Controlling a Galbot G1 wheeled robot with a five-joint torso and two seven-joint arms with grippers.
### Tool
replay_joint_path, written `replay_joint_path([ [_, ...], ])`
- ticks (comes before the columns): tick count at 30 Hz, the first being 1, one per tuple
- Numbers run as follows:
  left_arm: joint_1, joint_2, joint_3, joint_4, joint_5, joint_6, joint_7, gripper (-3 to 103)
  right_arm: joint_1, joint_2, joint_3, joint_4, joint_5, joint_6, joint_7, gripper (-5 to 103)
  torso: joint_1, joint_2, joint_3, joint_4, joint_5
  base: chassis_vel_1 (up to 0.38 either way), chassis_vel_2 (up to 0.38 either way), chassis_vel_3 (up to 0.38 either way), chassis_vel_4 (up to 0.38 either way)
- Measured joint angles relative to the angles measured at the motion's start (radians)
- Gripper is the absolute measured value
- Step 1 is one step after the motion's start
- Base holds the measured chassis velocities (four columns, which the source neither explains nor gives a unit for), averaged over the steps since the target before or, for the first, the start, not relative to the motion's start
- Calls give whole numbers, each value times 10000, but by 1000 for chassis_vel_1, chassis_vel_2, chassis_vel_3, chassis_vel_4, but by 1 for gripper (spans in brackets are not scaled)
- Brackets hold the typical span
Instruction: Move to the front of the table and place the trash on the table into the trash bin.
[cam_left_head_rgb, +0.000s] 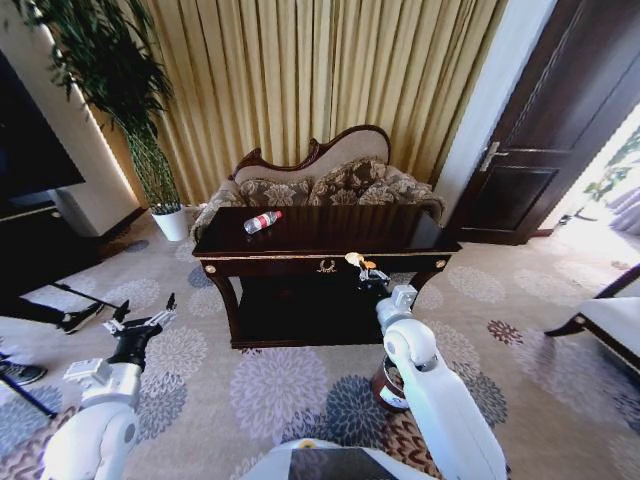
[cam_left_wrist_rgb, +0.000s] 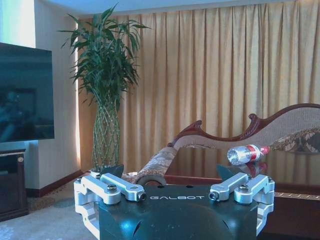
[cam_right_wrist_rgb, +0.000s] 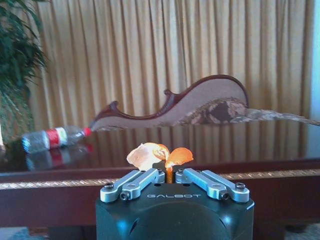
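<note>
right pincer (cam_right_wrist_rgb: 169, 175) apparently closed on orange piece (cam_right_wrist_rgb: 178, 156)

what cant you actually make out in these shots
- Trash bin: in the head view the right arm covers most of it.
- Orange piece: the right gripper shuts on it at the table edge; its lower part sits behind the fingers.
- Whitish lumps: none to pick out on the tabletop.
- Bottle: label text is unreadable.

Looked like a furnished living room: carved-back patterned sofa (cam_left_head_rgb: 330, 180), gold curtains (cam_left_head_rgb: 330, 70), flower-patterned carpet (cam_left_head_rgb: 280, 390), potted plant (cam_left_head_rgb: 130, 100), wall TV (cam_left_wrist_rgb: 25, 92), dark wooden door (cam_left_head_rgb: 550, 120), glossy table (cam_left_head_rgb: 330, 232).
</note>
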Motion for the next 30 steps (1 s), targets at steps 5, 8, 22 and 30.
replay_joint_path([
  [5, 15, -25, -15, 6, 0, -24, 22, 100, -47, 146, 46, -948, -313, 339, -118, 5, 1, 0, 0, 0, 0, 0, 0, 0, 0],
  [8, 1, -33, -10, 20, 0, -30, 27, 100, -60, 272, 20, -1557, -549, 557, -235, 5, 0, 0, 0, 0, 0, 0, 0, 0, 0],
  [22, -5, -2, -59, 92, -26, -62, 37, 100, 677, 825, -3, -4977, -1334, 1382, -550, 5, 1, 0, 0, 0, 0, 0, 0, 0, 0],
  [30, -34, -2, -10, 99, -29, -64, 47, 100, 1152, 929, 27, -5987, -1666, 1504, -489, 5, -1, 1, 0, 0, 0, 0, 0, 0, 0],
])
